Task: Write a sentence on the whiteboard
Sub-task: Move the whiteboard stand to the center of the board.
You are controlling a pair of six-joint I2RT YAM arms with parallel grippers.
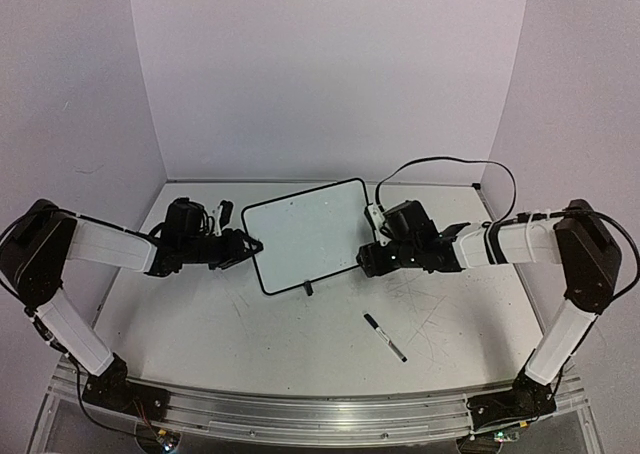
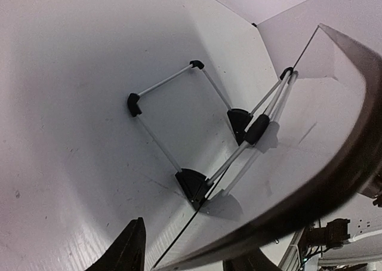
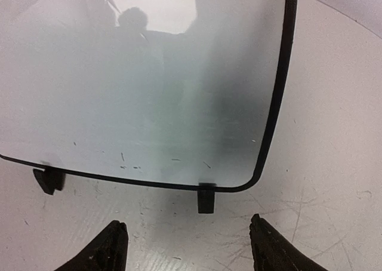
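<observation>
**A:** From above, where does the whiteboard [image 1: 305, 236] sit?

**B:** It is propped near the middle of the table [image 1: 200, 324]. Its long axis runs left to right on a slight slant, between the two arms. The left gripper [image 1: 250, 245] is at its left edge and the right gripper [image 1: 367, 258] at its lower right corner. There is no sentence on it; the face is blank.

**A:** Is there anything to write with?

**B:** A marker [image 1: 385, 336] lies loose on the table, on the near side of the right gripper, slanting from far-left to near-right. The right arm is plainly the nearer one. I judge it would have to draw back toward its own base to reach the marker.

**A:** And the left wrist view?

**B:** It looks behind the board at the wire stand [image 2: 173, 122]. One fingertip [image 2: 131, 247] shows at the bottom and the other is mostly hidden. They stand apart, with the board's thin edge running between them. I cannot tell whether they touch it.

**A:** The right wrist view?

**B:** The fingertips [image 3: 113, 247] are spread wide and hold nothing. The board's bottom right corner is straight ahead, and one black foot [image 3: 206, 198] sits just beyond the gap.
</observation>
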